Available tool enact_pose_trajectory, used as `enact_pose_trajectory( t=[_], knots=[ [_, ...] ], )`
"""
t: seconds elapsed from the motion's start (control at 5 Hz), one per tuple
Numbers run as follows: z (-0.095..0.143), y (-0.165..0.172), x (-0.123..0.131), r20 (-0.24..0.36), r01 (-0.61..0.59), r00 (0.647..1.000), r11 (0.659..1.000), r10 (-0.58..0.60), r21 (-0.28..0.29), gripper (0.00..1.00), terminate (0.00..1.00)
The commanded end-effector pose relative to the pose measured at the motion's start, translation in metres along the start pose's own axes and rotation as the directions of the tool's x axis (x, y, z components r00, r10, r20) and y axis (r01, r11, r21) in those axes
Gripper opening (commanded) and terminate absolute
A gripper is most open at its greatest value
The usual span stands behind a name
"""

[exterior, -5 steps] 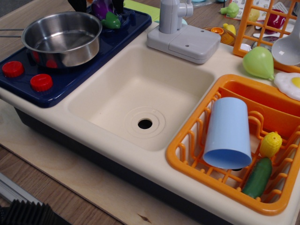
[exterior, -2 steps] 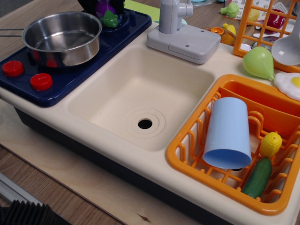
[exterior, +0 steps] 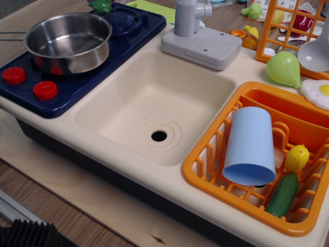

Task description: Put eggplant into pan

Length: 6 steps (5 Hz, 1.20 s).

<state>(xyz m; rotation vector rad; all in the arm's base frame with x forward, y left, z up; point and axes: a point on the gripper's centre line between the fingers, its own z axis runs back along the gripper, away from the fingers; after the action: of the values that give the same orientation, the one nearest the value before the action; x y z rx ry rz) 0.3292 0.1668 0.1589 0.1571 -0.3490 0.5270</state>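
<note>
Pale plywood board (exterior: 103,206) — wooden tabletop (exterior: 20,185) beneath

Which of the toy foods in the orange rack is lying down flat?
The dark green cucumber, stretched along the orange rack's floor. The small yellow corn beside it stands more upright against the blue cup.

Light is bright and even, soft rather than harsh. The pan (exterior: 68,41) shows pale streaks of glare along its inner wall and rim, with red reflections of the knobs (exterior: 30,83) on its outer side. The sink basin (exterior: 154,105) carries only a faint, smooth gradient, darker towards its far wall. Soft shadows sit under the blue cup (exterior: 250,145) and inside the orange rack (exterior: 205,170). The pear (exterior: 283,68) has a small highlight on top. Focus is sharp across the middle; things along the far top edge look slightly softer and are cut off by the frame. Straight edges stay straight, with no obvious bending at the borders.
</note>
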Motion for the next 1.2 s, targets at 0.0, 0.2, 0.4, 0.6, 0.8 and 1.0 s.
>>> enact_pose_trajectory(
  t=[0.0,0.2,0.4,0.6,0.8,1.0],
  knots=[
    [0.051,0.015,0.013,0.133,-0.024,0.991,0.998,0.017,0.05,0.0,0.0],
    [0.067,0.016,-0.001,0.125,-0.062,0.991,0.995,0.052,0.074,0.0,0.0],
    [0.074,0.011,-0.023,0.11,-0.101,0.99,0.992,0.092,0.08,0.0,0.0],
    [0.076,0.007,-0.042,0.092,-0.131,0.988,0.99,0.126,0.054,0.0,0.0],
    [0.071,0.005,-0.055,0.064,-0.13,0.99,0.992,0.129,0.005,1.0,0.0],
    [0.074,0.007,-0.073,0.062,-0.087,0.994,0.996,0.088,-0.025,1.0,0.0]
  ],
)
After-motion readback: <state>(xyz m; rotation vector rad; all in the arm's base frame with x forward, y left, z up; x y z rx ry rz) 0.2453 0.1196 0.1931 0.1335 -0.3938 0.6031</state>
